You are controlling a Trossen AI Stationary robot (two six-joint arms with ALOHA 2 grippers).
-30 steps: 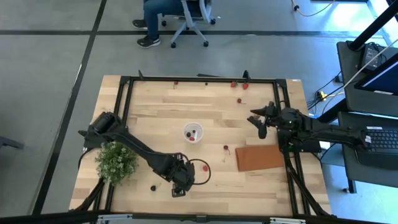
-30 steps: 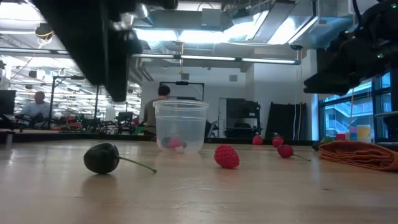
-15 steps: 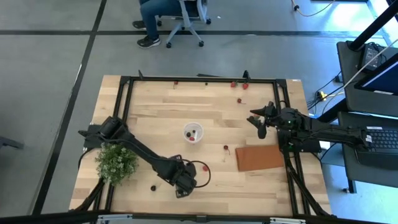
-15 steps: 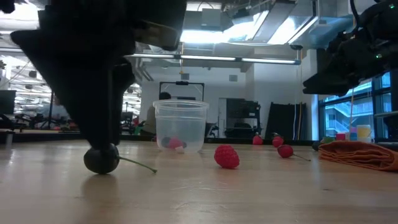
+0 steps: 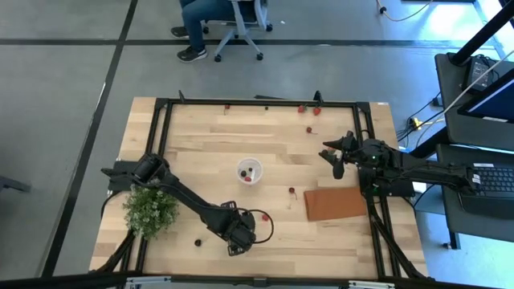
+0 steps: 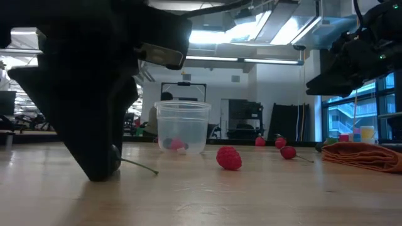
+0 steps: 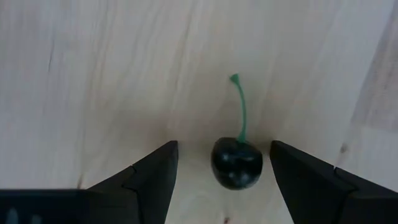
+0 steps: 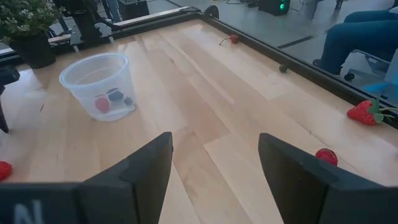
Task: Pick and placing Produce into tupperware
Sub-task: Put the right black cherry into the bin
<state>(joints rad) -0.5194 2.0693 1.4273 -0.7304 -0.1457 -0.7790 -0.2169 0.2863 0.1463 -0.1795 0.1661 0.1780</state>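
Note:
My left gripper (image 5: 233, 241) is down near the table's near edge, open. In the left wrist view its fingers (image 7: 155, 177) stand on either side of a dark cherry (image 7: 236, 163) with a green stem (image 7: 241, 109), apart from it. In the low view the left gripper (image 6: 94, 169) hides the cherry and only the stem (image 6: 139, 166) shows. The translucent cup (image 5: 250, 172) (image 6: 182, 127) (image 8: 99, 84) stands upright mid-table with red and dark pieces inside. My right gripper (image 5: 337, 157) (image 8: 216, 140) waits open above the table's right side.
A raspberry (image 6: 229, 158) (image 5: 291, 191) lies right of the cup. Another dark berry (image 5: 198, 241) lies left of my left gripper. Strawberries (image 5: 309, 110) sit by the far rail. A reddish-brown mat (image 5: 336, 203) lies at the right, a leafy plant (image 5: 150, 210) at the left.
My left gripper has come down toward the table over the dark cherry. In the low view it now covers the cherry, leaving only the stem visible. The cherry has stayed where it was.

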